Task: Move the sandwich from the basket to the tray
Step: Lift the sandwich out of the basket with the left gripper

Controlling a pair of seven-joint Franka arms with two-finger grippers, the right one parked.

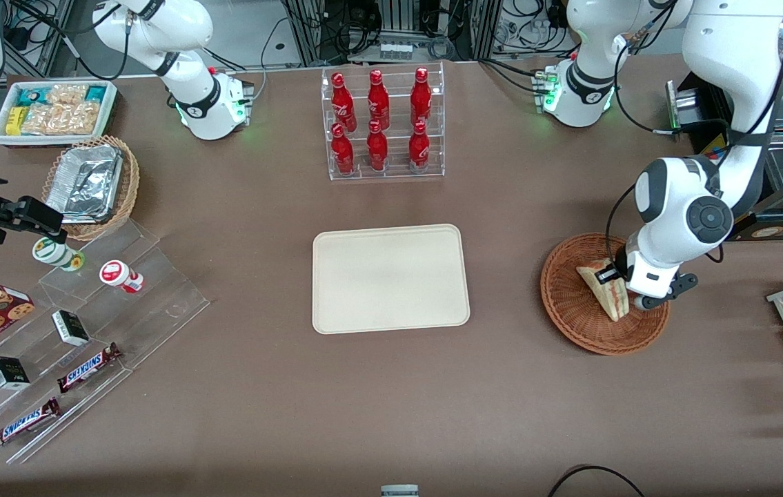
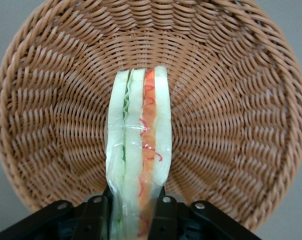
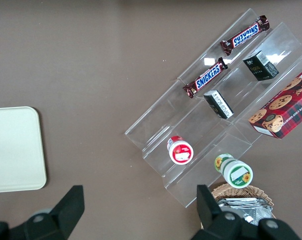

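Grasping is the step in hand: the left end effector (image 2: pixel 136 212), down in the wicker basket (image 1: pixel 570 317), is clamped on the wrapped sandwich (image 2: pixel 138 165), so next comes a lift and carry to the cream tray (image 1: pixel 391 277).

One sandwich (image 1: pixel 603 284), two baskets (image 1: pixel 570 304), one tray (image 1: pixel 390 278), six red bottles (image 1: pixel 378 121), two Snickers bars (image 1: pixel 90 366).
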